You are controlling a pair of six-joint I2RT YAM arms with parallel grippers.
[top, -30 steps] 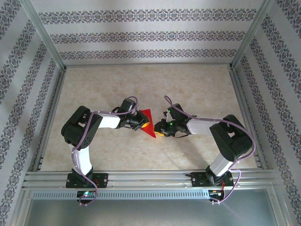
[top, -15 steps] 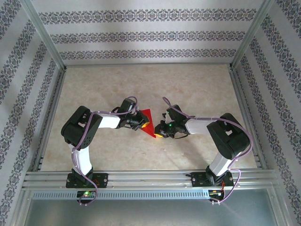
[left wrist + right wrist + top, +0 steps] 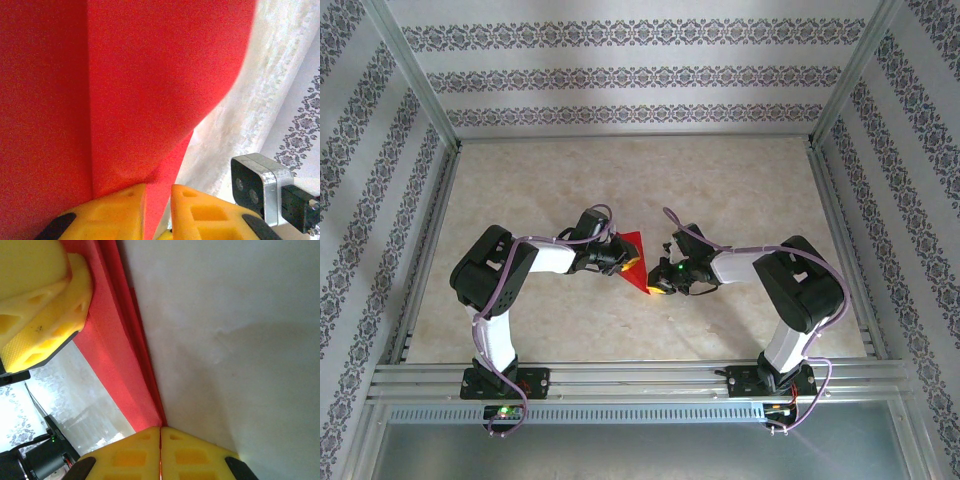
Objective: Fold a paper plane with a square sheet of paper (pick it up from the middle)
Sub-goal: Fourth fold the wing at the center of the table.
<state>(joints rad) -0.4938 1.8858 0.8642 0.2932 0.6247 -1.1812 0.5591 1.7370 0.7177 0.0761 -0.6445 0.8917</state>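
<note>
Top external view: the red paper [image 3: 636,250], folded into a pointed triangle, is at the middle of the table [image 3: 720,180], between the two arms. The left tool [image 3: 628,266] meets it from the left. The right tool [image 3: 658,288] reaches its near tip from the right. From this height the fingers are too small to show how they grip.

Left wrist view: the red paper [image 3: 150,75] is seen close up, with a straight crease running down its left part. Its lower edge drops into the narrow gap of the left tool [image 3: 157,210], whose yellow fingers [image 3: 115,212] stand close on either side without pinching it. To the right are the pale table [image 3: 260,100] and a small silver camera box [image 3: 255,185].

Right wrist view: the red paper [image 3: 117,365] appears edge-on as a thin layered strip slanting down to the right tool [image 3: 160,455]. That tool's yellow fingers [image 3: 130,457] are pressed together, with the strip's end caught in the seam. At the upper left, a yellow finger of the left tool [image 3: 35,305] lies against the same strip. A pale surface [image 3: 240,340] lies to the right of the strip.
</note>
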